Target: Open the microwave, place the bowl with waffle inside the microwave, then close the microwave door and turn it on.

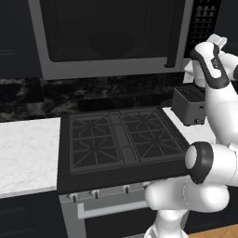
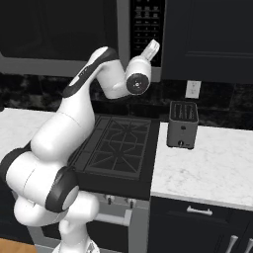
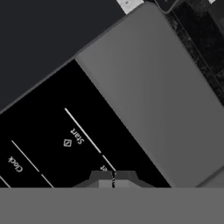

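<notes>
Both tool [image 3: 113, 180] fingertips pressed together against microwave [image 3: 65, 144] button panel.

"Start" reads in white at centre-left of the hand view, "Clock" at lower left, both on the microwave's black button panel [image 3: 65, 131].

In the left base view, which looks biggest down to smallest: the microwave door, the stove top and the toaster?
1. Microwave door, cut off by the picture's top edge.
2. Stove top, nearly as big and nearer the camera, so this order is unsure.
3. Toaster, clearly smallest.
</notes>
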